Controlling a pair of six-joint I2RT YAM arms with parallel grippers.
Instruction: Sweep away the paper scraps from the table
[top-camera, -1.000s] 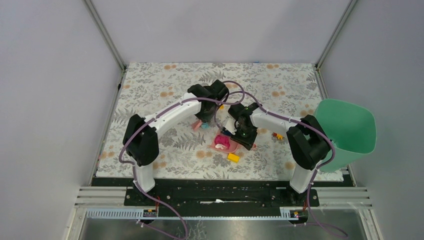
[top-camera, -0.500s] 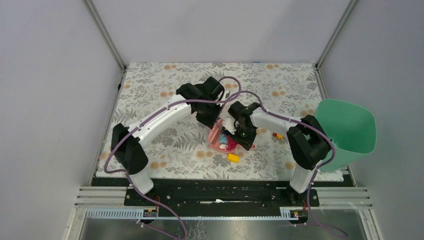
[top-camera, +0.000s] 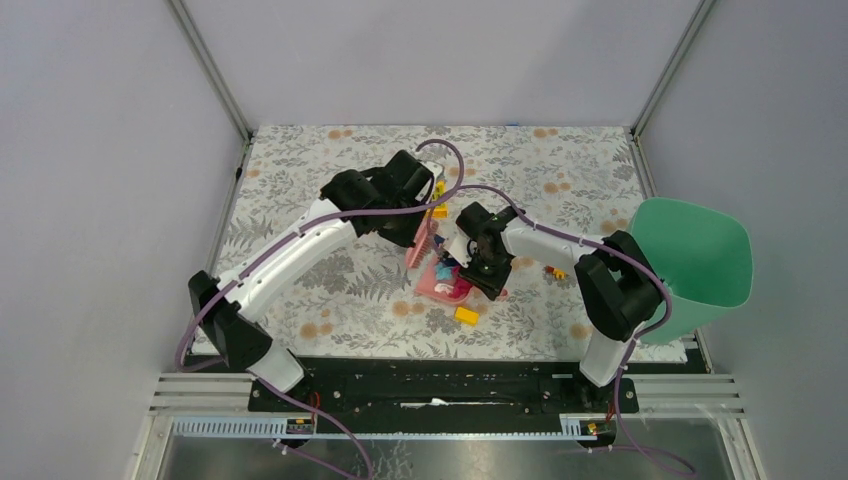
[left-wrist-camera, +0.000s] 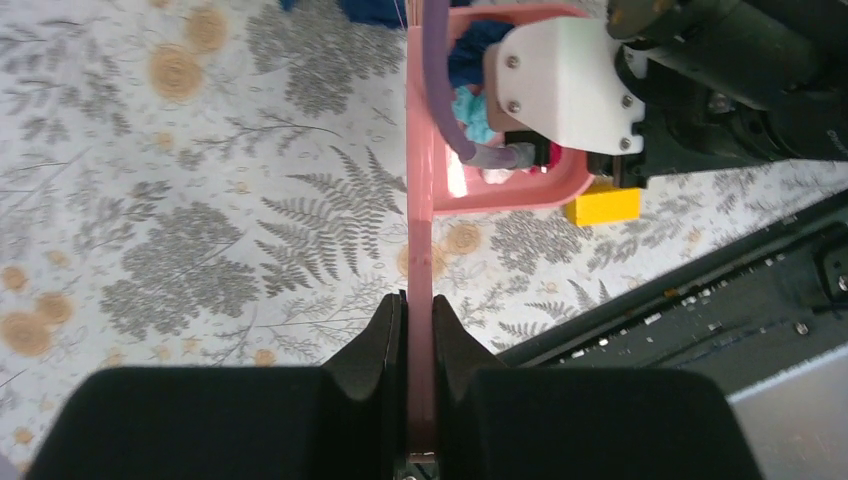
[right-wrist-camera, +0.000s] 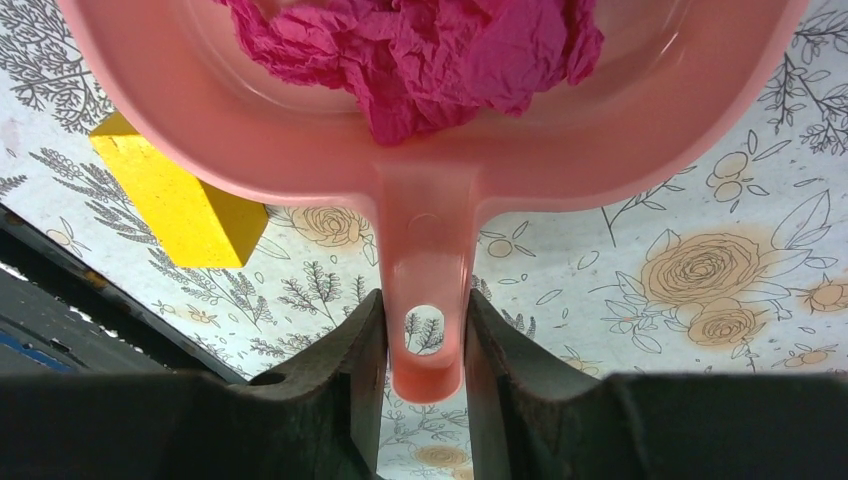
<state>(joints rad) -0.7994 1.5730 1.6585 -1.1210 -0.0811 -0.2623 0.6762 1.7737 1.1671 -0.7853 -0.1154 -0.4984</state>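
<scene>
Paper scraps (right-wrist-camera: 420, 50) are gathered in a pink dustpan (right-wrist-camera: 250, 140), which is set on the table (top-camera: 300, 160) near its middle, between the two arms. In the right wrist view the pan is seen filled by a big crumpled magenta piece. In the left wrist view dark blue, pale turquoise and white bits are seen packed beside it. One more dark blue bit is seen at the upper edge of that view, just past the pan's mouth; whether it is in the pan or on the table cannot be told.

The dustpan's handle is clamped between the fingers of the right gripper (right-wrist-camera: 425, 370), one finger pressed to each side of it, just by the hanging hole. The left gripper (left-wrist-camera: 418, 335) is closed tight on a pink brush (left-wrist-camera: 420, 220). The brush is seen edge-on as a thin strip and is held in the air by the pan's open mouth.

A yellow block (right-wrist-camera: 165, 205) is found on the table just beside the pan's rounded back rim. Two other yellow things are seen from above, one (top-camera: 438, 212) by the left wrist and a small red-and-yellow toy beside the right arm. A green tub (top-camera: 700, 260) is placed at the table's right edge, well apart from the pan.
</scene>
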